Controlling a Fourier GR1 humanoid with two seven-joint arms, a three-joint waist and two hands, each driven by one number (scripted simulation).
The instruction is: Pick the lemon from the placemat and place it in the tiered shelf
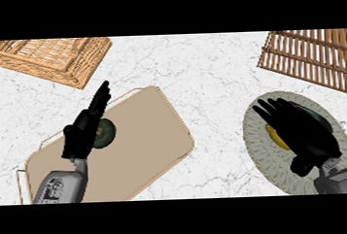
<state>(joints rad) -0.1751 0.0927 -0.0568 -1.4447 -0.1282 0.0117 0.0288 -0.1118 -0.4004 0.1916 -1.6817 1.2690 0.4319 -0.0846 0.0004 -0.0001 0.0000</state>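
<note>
Your right hand (303, 131) hangs over the lemon (277, 137) on the placemat (260, 157), fingers spread, not closed. The shelf (311, 56) lies beyond. Your left hand (83, 132), fingers straight, is over a tray (152, 139) beside a dark green fruit (106, 132); a basket (52, 57) stands behind.
</note>
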